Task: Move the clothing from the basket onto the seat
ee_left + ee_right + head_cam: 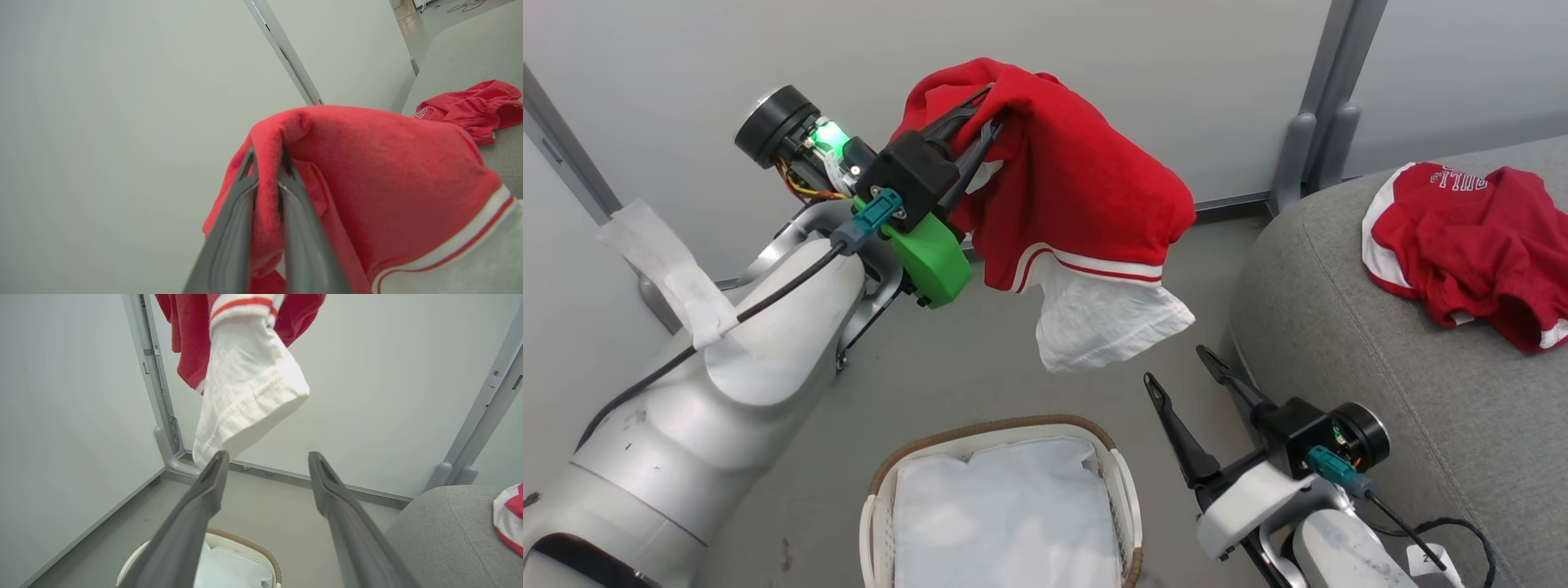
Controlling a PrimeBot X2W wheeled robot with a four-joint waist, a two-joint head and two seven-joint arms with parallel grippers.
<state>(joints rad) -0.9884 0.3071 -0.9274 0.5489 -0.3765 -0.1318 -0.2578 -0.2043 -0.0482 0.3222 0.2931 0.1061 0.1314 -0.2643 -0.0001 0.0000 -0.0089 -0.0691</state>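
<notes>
Already one red lettered garment (1470,245) on grey fabric seat (1339,367). Left gripper (994,110) pinches another red-and-white garment (1078,196) aloft; right gripper (1176,366) spread. White oval basket (1005,426) looks emptied.

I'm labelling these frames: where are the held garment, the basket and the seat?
held garment (1086,188): head view, on its red body.
basket (1013,424): head view, on the brown woven rim.
seat (1339,327): head view, on bare grey fabric.
</notes>
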